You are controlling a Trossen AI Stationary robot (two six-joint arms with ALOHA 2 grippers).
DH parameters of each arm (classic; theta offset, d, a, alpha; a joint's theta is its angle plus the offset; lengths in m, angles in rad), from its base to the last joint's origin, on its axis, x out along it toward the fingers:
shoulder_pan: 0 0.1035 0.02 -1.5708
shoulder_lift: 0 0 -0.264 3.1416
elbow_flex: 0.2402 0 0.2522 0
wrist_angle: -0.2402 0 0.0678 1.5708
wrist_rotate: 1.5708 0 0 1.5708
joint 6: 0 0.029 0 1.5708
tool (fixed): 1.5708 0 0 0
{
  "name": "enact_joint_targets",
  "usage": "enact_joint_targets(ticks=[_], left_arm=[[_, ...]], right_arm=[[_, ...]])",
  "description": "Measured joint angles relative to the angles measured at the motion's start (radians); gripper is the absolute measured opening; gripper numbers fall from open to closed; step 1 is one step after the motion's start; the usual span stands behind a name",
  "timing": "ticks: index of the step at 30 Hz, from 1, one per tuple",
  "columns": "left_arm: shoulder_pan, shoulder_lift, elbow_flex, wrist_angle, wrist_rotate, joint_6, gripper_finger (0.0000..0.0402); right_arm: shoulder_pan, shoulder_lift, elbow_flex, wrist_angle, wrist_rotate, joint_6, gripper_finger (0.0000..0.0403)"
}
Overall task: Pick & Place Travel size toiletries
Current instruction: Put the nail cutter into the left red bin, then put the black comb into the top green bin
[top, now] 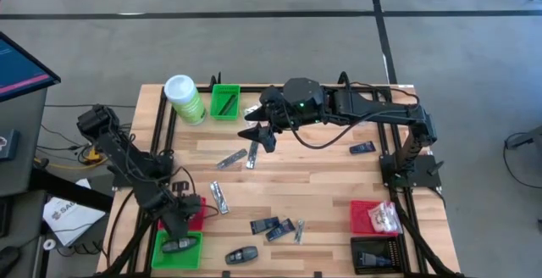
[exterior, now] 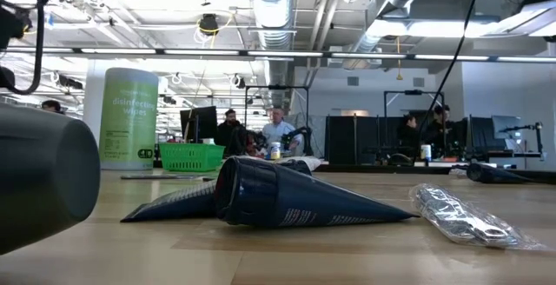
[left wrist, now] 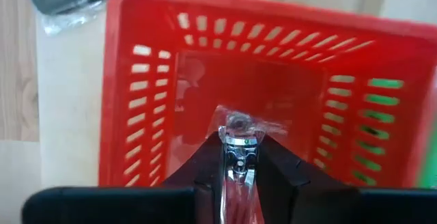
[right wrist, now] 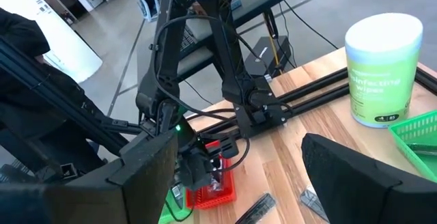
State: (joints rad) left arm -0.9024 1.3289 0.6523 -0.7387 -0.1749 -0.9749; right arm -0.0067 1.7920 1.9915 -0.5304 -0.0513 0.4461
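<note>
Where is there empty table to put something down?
Bare wood lies in the middle, between the dark packet by the right arm's frame and the red bin below it. It is crowded by the left gripper and round the blue packets near the front edge.

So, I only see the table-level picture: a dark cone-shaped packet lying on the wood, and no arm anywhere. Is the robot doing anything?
Observer: Yes. The left gripper is shut on a slim silvery clear-wrapped item over a red slotted plastic bin.
Operator: And the other arm?
Observer: The right gripper hangs open and empty by two loose silvery packets.
Operator: Anything sorted yet?
Observer: A second red bin, on the right, holds white crinkly sachets.
</note>
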Motion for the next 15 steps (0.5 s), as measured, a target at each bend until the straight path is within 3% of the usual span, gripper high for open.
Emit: enact_joint_targets(ticks=[15], left_arm=[[0.0, 0.0, 0.016, 0.006, 0.071, -0.001, 0.0152]], right_arm=[[0.0, 0.0, 0.0, 0.0, 0.0, 0.0, 0.0303]])
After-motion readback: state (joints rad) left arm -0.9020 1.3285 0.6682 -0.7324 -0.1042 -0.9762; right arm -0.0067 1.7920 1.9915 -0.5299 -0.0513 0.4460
